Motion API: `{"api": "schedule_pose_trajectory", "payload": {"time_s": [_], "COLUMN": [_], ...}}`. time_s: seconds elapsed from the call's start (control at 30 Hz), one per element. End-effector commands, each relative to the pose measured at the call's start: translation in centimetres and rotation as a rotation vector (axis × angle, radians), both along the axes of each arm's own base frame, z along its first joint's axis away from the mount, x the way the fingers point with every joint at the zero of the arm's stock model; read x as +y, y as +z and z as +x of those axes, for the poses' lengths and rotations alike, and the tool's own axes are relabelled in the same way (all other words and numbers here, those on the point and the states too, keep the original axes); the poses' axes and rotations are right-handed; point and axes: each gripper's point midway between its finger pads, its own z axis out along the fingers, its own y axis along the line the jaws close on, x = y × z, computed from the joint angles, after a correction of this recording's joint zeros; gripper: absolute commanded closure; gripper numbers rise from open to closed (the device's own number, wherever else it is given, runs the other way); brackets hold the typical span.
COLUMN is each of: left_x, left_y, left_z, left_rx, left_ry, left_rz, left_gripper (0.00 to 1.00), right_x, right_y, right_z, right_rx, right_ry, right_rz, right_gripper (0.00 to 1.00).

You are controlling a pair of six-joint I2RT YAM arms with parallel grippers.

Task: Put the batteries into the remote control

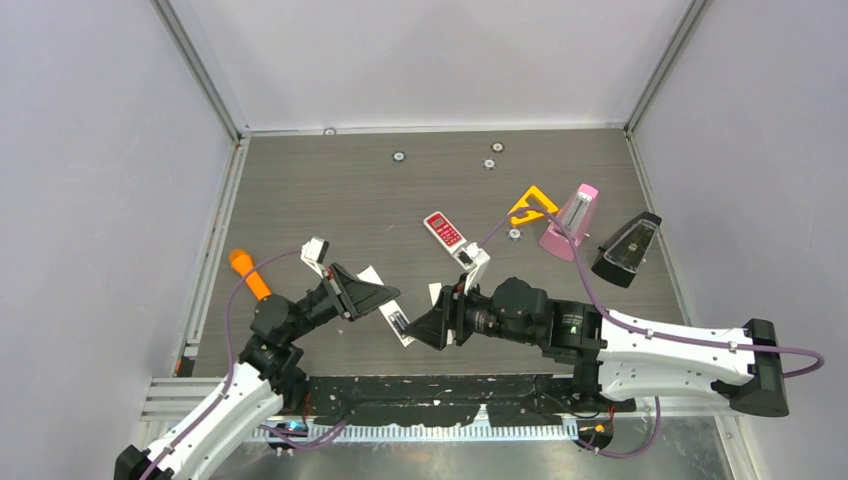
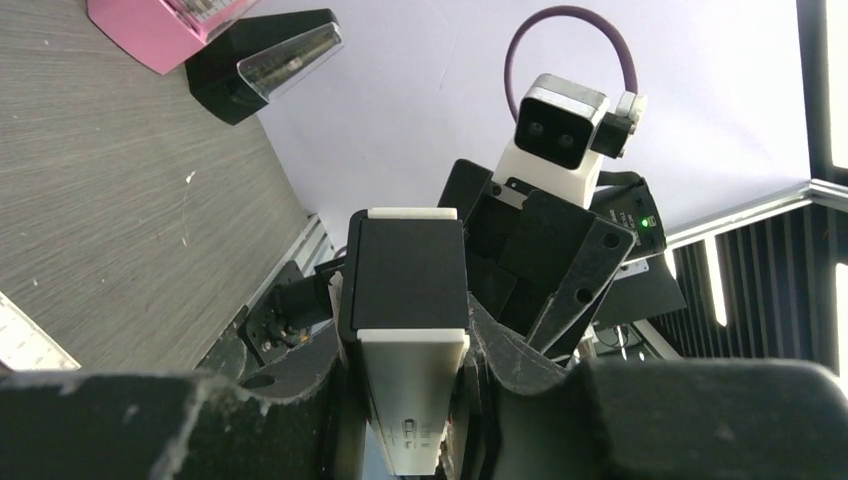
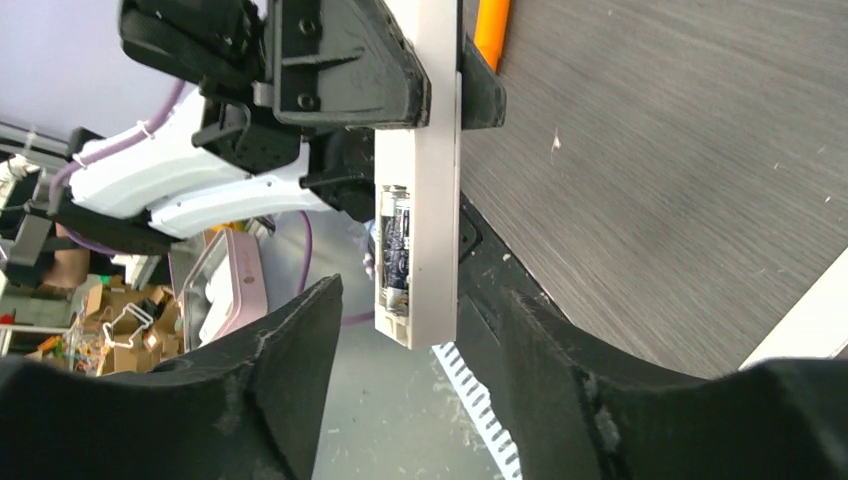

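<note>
My left gripper point(image 1: 372, 297) is shut on the sides of a white remote control point(image 1: 397, 325), held up off the table. In the left wrist view the remote point(image 2: 405, 330) stands between the jaws, its black panel uppermost. In the right wrist view the remote point(image 3: 430, 190) is edge-on, and a dark printed battery point(image 3: 393, 245) lies in its open compartment. My right gripper point(image 3: 418, 300) is open, one finger on each side of the remote's lower end and neither touching it. In the top view my right gripper point(image 1: 432, 325) faces the left one closely. No loose batteries show.
A red remote point(image 1: 441, 230) lies mid-table. A yellow triangle point(image 1: 530, 205), a pink metronome point(image 1: 570, 222) and a black one point(image 1: 626, 250) stand to the right. An orange stick point(image 1: 250, 275) lies by the left arm. Walls enclose three sides.
</note>
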Motion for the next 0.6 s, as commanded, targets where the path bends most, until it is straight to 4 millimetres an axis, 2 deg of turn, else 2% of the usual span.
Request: {"api": "schedule_pose_trajectory", "payload": {"time_s": [0.0,0.13,0.33,0.47,0.53,0.57], "left_x": [-0.1,-0.2,-0.3,-0.3,-0.4,-0.4], "left_y": [3.6,3.8,3.9,3.5,3.5,3.4], "left_z": [-1.3,-1.4,-1.6,-1.5,-1.5,-1.5], "left_rx": [-0.138,-0.136,-0.147,-0.142,-0.141,-0.142], "left_ry": [-0.058,-0.065,-0.08,-0.081,-0.084,-0.084], "left_rz": [-0.04,-0.047,-0.043,-0.037,-0.036,-0.035], "left_gripper": [1.0,1.0,1.0,1.0,1.0,1.0], "right_x": [0.8,1.4,1.7,2.0,2.0,2.0], "right_y": [1.3,0.8,0.5,0.6,0.8,0.9], "right_z": [-0.6,-0.8,-0.4,-0.9,-0.8,-0.9], "right_rx": [-0.043,-0.03,-0.009,0.006,0.012,0.019], "right_ry": [0.071,0.091,0.076,0.105,0.106,0.106], "right_rz": [0.002,-0.009,-0.003,0.013,0.019,0.024], "right_gripper": [0.39,0.47,0.75,0.89,0.87,0.81]}}
